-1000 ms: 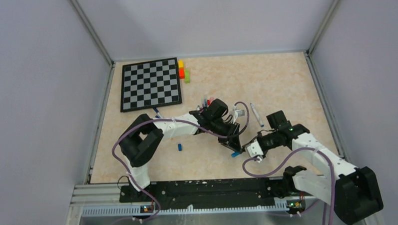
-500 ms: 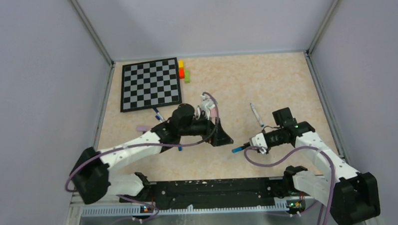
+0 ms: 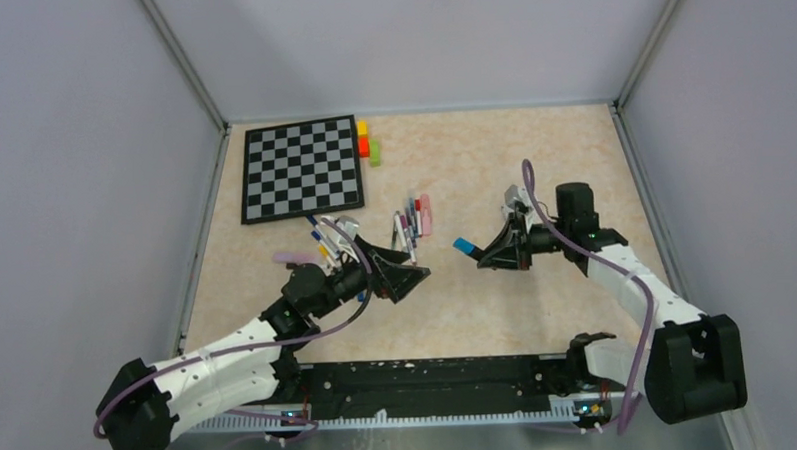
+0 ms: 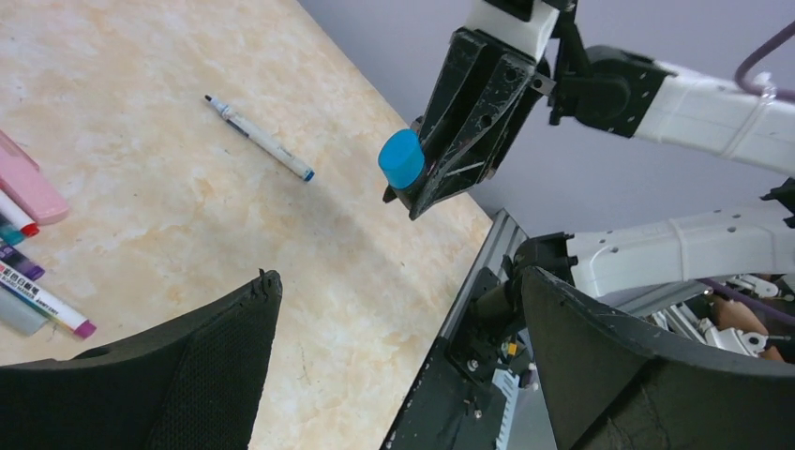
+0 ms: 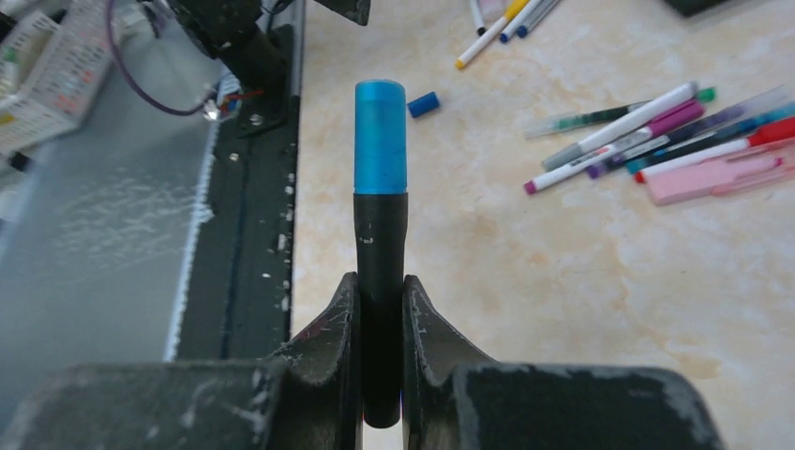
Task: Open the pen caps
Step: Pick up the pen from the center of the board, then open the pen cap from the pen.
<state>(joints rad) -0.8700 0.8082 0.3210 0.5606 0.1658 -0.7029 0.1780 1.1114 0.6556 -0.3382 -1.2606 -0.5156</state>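
My right gripper (image 3: 488, 254) (image 5: 380, 281) is shut on the dark barrel of a pen (image 5: 380, 234), holding it above the table. The pen's blue cap (image 5: 380, 136) (image 3: 463, 246) (image 4: 401, 157) is on it and points at the left arm. My left gripper (image 3: 408, 277) (image 4: 401, 277) is open and empty, a short way left of that cap. Several pens (image 3: 411, 221) (image 5: 647, 131) and a pink highlighter (image 5: 717, 173) lie in a cluster behind. A loose blue cap (image 5: 424, 103) lies on the table. A white pen (image 4: 260, 139) lies apart.
A chessboard (image 3: 300, 168) lies at the far left with yellow, red and green blocks (image 3: 367, 143) beside it. More pens (image 3: 320, 238) and a pink object (image 3: 294, 257) lie left of the left arm. A black rail (image 3: 410, 375) runs along the near edge.
My left gripper has opened and drawn back to the left, away from the blue cap. My right gripper has carried the pen, cap still on, farther back on the table.
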